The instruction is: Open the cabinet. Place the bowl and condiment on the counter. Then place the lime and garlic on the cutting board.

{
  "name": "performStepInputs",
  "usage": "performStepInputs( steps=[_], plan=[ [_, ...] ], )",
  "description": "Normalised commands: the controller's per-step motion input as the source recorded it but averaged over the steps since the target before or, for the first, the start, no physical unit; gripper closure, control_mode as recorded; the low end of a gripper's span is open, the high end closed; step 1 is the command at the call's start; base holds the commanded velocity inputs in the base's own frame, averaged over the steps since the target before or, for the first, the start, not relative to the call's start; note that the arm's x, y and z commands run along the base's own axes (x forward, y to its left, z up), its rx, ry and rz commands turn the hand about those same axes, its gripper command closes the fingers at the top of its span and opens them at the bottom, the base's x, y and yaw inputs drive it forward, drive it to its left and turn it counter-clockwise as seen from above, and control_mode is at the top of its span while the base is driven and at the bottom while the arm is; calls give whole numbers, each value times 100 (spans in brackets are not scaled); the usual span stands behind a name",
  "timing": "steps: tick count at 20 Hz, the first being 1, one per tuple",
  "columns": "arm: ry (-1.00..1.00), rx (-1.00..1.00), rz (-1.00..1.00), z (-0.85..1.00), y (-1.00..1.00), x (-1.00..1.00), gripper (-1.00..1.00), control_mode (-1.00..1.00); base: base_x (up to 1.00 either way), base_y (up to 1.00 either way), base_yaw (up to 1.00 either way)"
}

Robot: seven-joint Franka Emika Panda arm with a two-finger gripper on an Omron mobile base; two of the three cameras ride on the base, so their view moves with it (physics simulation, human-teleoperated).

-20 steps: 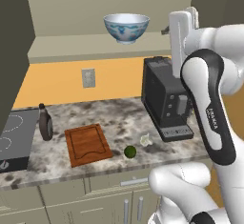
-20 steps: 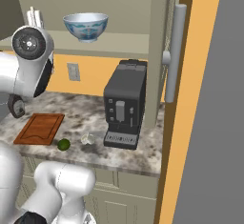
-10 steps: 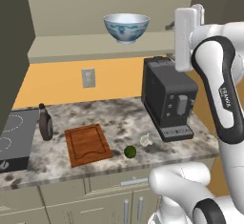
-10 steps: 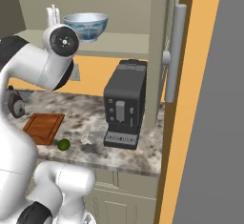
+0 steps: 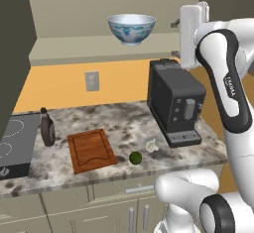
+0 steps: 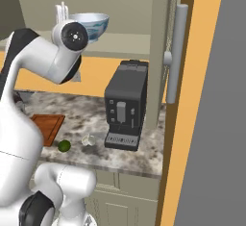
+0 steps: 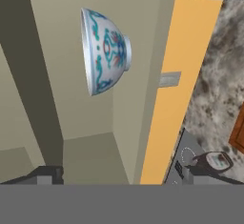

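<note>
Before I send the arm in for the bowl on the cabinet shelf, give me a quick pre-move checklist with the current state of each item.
1. Cabinet doors open, shelf reachable: ok.
2. Bowl upright on the shelf, nothing beside it: ok.
3. Gripper jaws open and empty: ok.
4. Gripper lined up with the bowl: not ok; in the hand view the bowl sits well off centre and apart from the fingertips.
5. Bare counter to set the bowl down on: ok, between the cutting board and the coffee machine.
6. Condiment already on the counter: ok.

A black coffee machine [image 5: 176, 105] stands right — a wall outlet [image 5: 92, 81] and black stovetop [image 5: 12, 145] sit left.
</note>
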Motion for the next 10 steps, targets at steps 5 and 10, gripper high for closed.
performStepInputs(
  steps=[5,10],
  plan=[
    [1,0,0,0,-4,31,-100,-100,0,0,0],
    [1,0,0,0,-7,33,-100,-100,0,0,0]
  ],
)
